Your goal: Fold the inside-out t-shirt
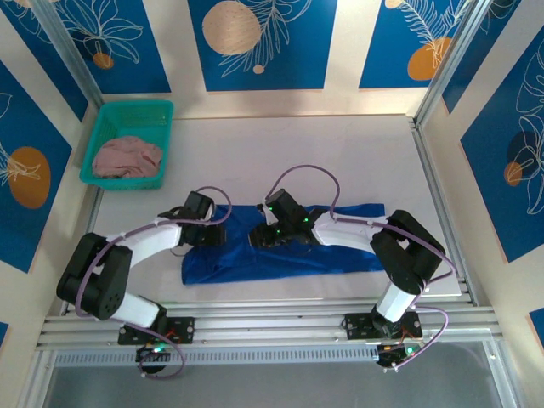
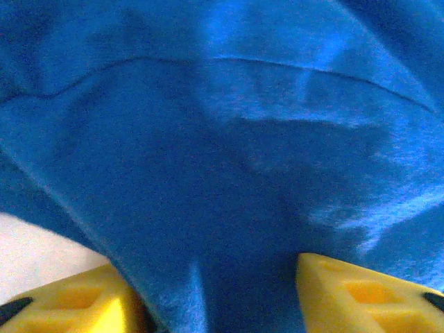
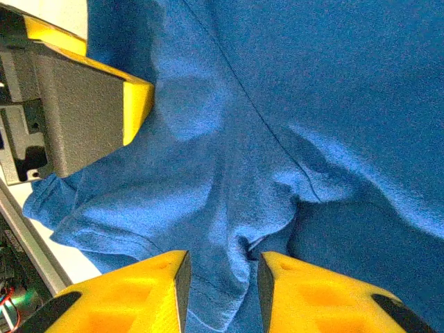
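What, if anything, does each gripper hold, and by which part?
Right gripper holds nothing, part open over a bunched fold of the blue t-shirt near its middle. Left gripper straddles the cloth, jaws apart; whether it grips cannot be told.

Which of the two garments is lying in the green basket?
The pink garment, bunched in the green basket; the blue t-shirt lies spread on the table.

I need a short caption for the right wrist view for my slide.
Right gripper part open over a fold of the blue t-shirt.
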`<action>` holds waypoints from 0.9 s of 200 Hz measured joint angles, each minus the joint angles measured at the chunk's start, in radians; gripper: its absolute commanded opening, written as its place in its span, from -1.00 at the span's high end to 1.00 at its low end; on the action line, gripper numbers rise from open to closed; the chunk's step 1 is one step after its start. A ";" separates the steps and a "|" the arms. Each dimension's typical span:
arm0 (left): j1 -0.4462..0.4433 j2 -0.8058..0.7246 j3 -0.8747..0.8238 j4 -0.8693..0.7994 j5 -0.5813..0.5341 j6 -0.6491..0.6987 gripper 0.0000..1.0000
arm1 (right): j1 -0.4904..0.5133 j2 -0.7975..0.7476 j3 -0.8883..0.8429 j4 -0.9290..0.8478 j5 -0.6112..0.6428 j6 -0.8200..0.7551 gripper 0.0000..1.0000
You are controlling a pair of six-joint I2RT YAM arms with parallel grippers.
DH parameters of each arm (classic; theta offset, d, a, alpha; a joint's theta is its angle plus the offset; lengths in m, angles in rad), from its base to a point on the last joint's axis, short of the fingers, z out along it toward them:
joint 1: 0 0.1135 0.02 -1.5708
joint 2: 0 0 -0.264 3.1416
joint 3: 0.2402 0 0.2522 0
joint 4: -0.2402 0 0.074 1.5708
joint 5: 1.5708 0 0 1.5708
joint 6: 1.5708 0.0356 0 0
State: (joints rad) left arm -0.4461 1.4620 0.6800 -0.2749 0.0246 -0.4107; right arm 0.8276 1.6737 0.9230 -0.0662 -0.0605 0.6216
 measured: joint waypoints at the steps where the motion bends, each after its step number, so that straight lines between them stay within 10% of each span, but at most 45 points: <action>1: -0.001 0.000 0.000 0.002 0.001 0.001 0.10 | 0.000 0.000 0.000 0.000 0.000 0.000 0.33; 74: -0.026 0.029 -0.005 0.058 0.016 -0.019 1.00 | -0.002 0.000 0.000 -0.002 0.000 0.007 0.33; 114: -0.018 0.002 -0.031 0.091 0.019 -0.033 1.00 | -0.013 -0.018 0.000 -0.030 0.008 0.005 0.28; 180: 0.196 -0.084 0.016 -0.069 0.044 -0.031 1.00 | -0.152 -0.220 -0.028 -0.093 0.035 -0.067 -0.39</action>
State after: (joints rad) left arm -0.2501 1.3777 0.6964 -0.3439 0.0689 -0.4412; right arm 0.6754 1.4536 0.8948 -0.1593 -0.0254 0.5545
